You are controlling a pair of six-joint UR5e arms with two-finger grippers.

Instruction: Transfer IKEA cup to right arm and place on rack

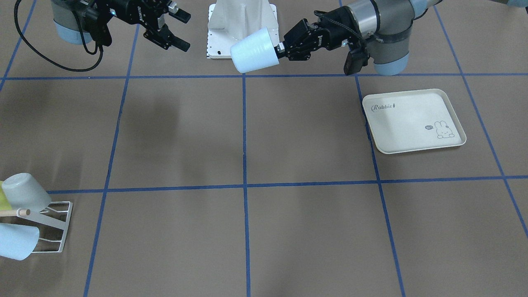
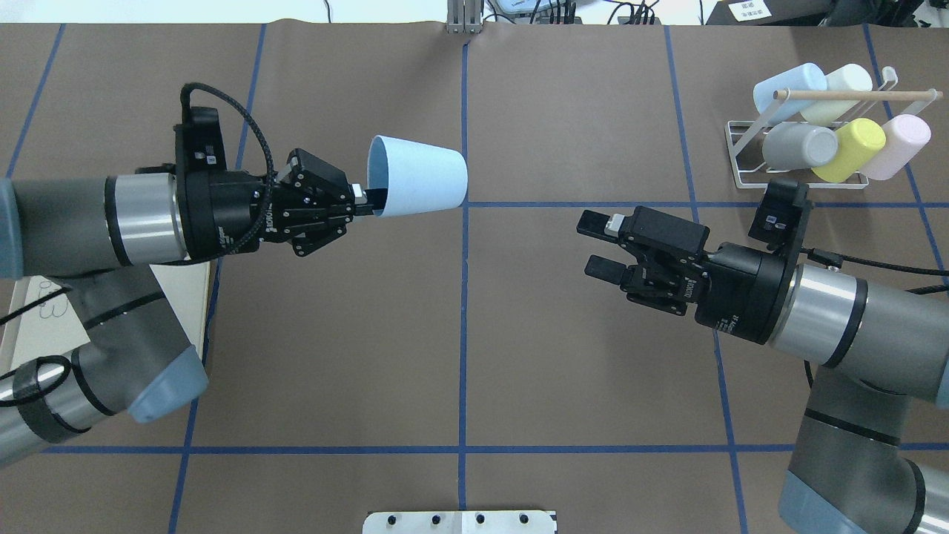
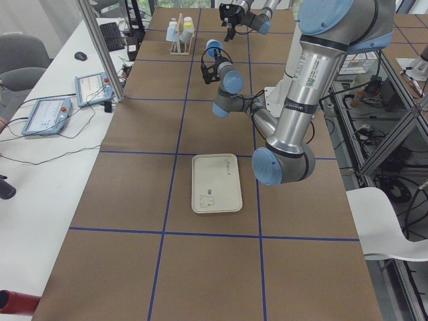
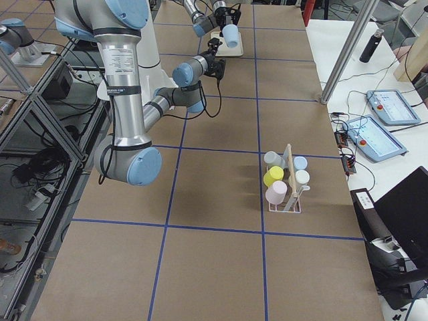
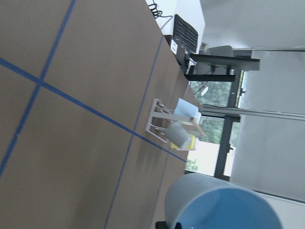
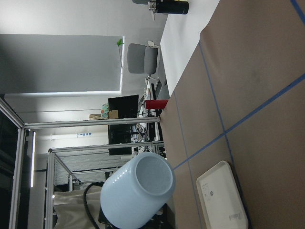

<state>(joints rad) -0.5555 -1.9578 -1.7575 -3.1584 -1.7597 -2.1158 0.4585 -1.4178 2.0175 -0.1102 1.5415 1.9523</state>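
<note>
The left tool (image 2: 363,202) is clenched on the rim of the pale blue cup (image 2: 419,176), it seems with one finger inside the mouth. It holds the cup on its side in the air above the tabletop (image 2: 334,334), with the closed bottom pointing toward the right arm. The right tool (image 2: 599,245) is released, with its jaws wide, and is well apart from the cup. The rack (image 2: 735,156) stands at the far right corner and carries five other cups (image 2: 797,146).

I think the main danger is in the exchange. The hold is only on the thin rim, so the cup can tilt or slip if the right tool pushes it. If the left tool lets go too early, the cup falls. The rack is also crowded, so the new cup can knock a neighbour.
</note>
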